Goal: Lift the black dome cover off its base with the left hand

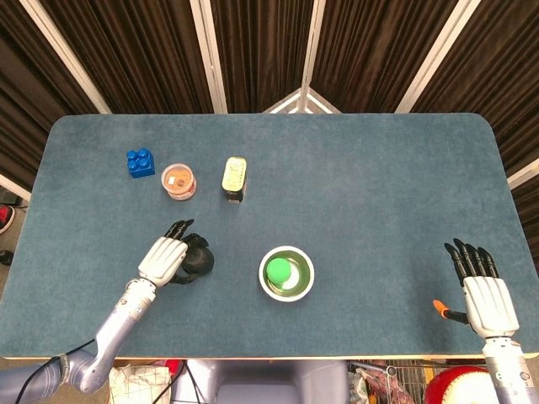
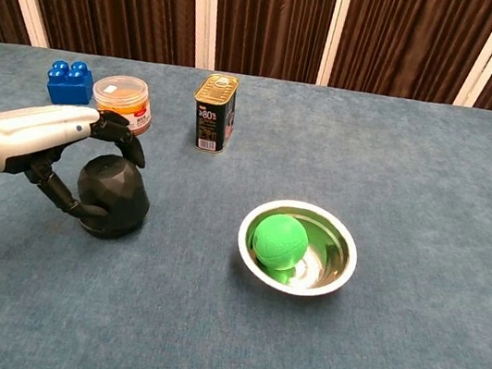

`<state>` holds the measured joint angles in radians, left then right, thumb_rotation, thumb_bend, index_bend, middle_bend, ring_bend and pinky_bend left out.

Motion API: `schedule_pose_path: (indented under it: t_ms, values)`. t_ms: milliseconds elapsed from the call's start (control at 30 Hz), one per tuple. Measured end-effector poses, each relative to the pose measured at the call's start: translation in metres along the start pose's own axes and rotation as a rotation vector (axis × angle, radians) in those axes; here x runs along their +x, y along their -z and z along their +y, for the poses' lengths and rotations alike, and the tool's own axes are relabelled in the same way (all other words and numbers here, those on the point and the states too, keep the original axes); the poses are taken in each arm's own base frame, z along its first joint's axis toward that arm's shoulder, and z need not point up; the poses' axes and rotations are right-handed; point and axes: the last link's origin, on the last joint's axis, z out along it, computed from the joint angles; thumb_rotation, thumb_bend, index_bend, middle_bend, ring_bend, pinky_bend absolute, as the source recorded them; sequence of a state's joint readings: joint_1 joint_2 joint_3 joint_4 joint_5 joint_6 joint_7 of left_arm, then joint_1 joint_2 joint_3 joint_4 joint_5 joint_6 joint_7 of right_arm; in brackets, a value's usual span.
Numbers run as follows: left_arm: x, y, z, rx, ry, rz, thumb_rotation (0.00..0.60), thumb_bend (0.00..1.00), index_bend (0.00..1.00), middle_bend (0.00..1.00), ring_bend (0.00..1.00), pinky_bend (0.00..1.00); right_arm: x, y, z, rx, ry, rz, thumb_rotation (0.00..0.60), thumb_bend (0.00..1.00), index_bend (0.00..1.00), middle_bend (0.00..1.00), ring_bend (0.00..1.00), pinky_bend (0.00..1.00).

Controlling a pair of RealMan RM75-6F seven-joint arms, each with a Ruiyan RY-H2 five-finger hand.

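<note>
Head view: a steel bowl (image 1: 287, 273) is seen on the blue surface (image 1: 370, 185), with a green ball (image 1: 278, 270) inside it. The black dome cover (image 1: 198, 260) is located left of the bowl, well apart from it. The left hand (image 1: 166, 257) is wrapped around the cover's left side. The base is not made out from above. Beyond the bowl, to its upper left, a tin can (image 1: 234, 178), an orange-lidded tub (image 1: 178, 181) and a blue brick (image 1: 140, 162) are lined up. The right hand (image 1: 486, 299) is held raised far right of the bowl, fingers spread, nothing held.

Chest view: the bowl (image 2: 298, 248) is seen with the ball (image 2: 279, 239) resting left of its centre. The cover (image 2: 114, 196) is held upright, dome up, left of the bowl; whether it is off the base cannot be told. The left hand (image 2: 42, 145) is clasped over it, fingers (image 2: 120, 138) above, thumb below. The can (image 2: 212, 112), tub (image 2: 123, 99) and brick (image 2: 68, 82) are seen behind.
</note>
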<state>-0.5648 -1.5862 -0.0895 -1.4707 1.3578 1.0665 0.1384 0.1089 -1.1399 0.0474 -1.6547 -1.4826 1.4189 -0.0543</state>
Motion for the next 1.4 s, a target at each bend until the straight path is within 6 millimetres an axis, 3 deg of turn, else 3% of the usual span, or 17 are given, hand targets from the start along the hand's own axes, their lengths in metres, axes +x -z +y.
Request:
schedule_pose_path:
  t_ms: [300,733,867,1033,1233,1400]
  values:
    - [0.016,-0.006,0.027,-0.021,0.042,0.026,0.6,0.42,0.33,0.39,0.0,0.0,0.004,-0.005,0.003,-0.002,-0.008,0.005,0.6,0.18,0.03,0.0,0.02,0.0]
    - [-0.014,-0.038,0.069,-0.05,0.031,-0.02,0.6,0.41,0.33,0.35,0.0,0.0,0.006,-0.008,0.007,-0.009,-0.006,0.004,0.6,0.18,0.03,0.0,0.02,0.0]
    - [-0.018,-0.042,0.076,-0.055,0.006,-0.027,0.6,0.34,0.29,0.23,0.0,0.0,0.007,-0.009,0.007,-0.008,-0.006,0.006,0.6,0.19,0.03,0.0,0.02,0.0]
    - [-0.017,-0.04,0.079,-0.062,-0.012,-0.039,0.6,0.26,0.12,0.03,0.0,0.0,0.008,-0.01,0.008,-0.007,-0.007,0.008,0.6,0.19,0.03,0.0,0.02,0.0]
    - [-0.004,-0.032,0.084,-0.091,-0.056,-0.036,0.6,0.26,0.01,0.0,0.0,0.0,0.008,-0.013,0.009,-0.005,-0.007,0.005,0.6,0.18,0.03,0.0,0.02,0.0]
    - [0.011,-0.022,0.089,-0.105,-0.085,0.006,0.6,0.27,0.06,0.02,0.0,0.02,0.009,-0.015,0.009,-0.005,-0.004,0.006,0.6,0.18,0.03,0.0,0.02,0.0]
